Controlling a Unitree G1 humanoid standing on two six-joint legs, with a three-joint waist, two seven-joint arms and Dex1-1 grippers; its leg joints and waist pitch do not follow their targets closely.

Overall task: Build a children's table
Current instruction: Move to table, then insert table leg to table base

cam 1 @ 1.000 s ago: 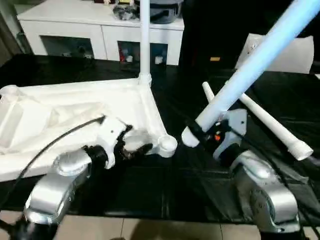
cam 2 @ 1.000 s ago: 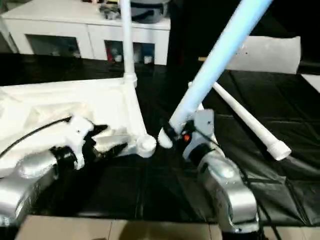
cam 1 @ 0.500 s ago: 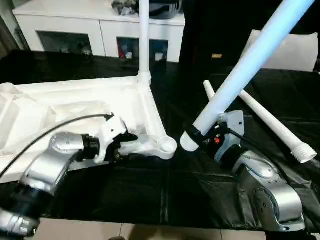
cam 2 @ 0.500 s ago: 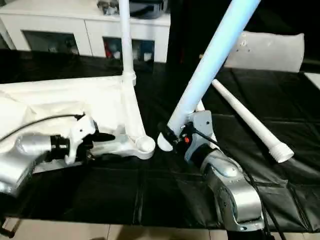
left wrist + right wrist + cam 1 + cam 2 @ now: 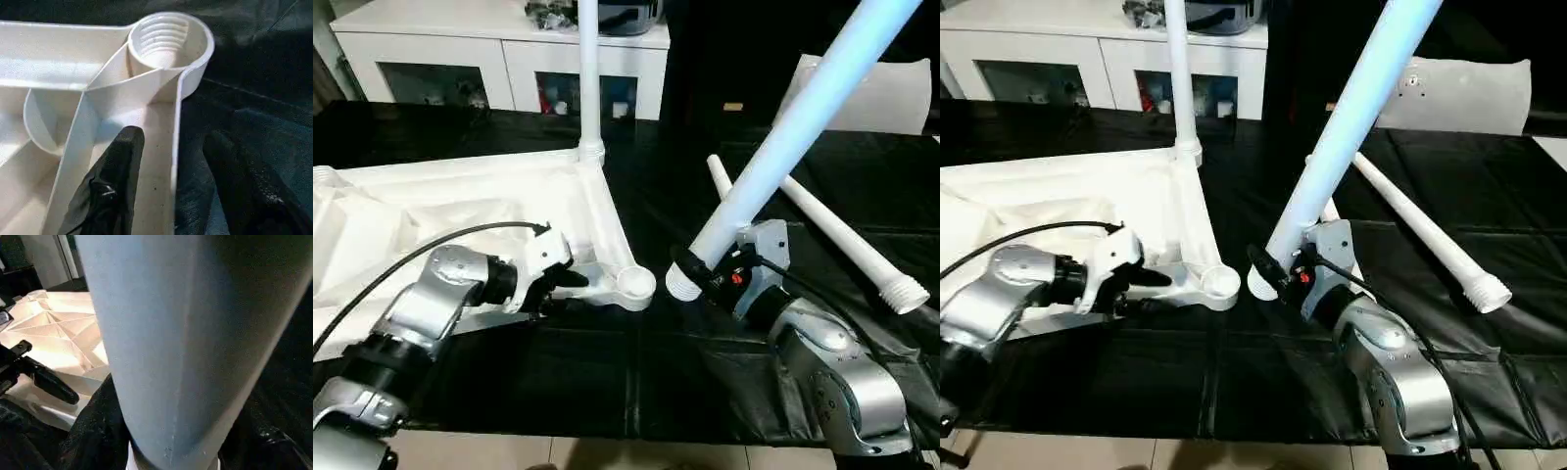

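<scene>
Left eye view, item one: the tabletop (image 5: 460, 211) is lying underside up on the black-covered work surface (image 5: 607, 382), its ribs showing, its near edge running toward an empty round corner socket (image 5: 635, 284). A band of bare black cover is lying between that edge and the surface's front border; more open cover is spreading to the right of the socket.

Item two: one leg (image 5: 587, 78) is standing upright in the far corner socket. Two loose legs (image 5: 847, 240) are lying on the cover at the right, well apart from the tabletop.

Item three: the left gripper (image 5: 570, 282) is sitting at the tabletop's near edge, just beside the empty socket. In the left wrist view its fingers (image 5: 115, 181) are straddling the rim wall, one inside the ribbed bay, the other outside over the black cover, jaws about half apart; whether they are pressing the wall cannot be told.

Item four: the right gripper (image 5: 717, 272) is clamping a fourth leg (image 5: 783, 127) near its threaded end, which is hanging just beside the empty socket, apart from it, the tube slanting up and to the right.
</scene>
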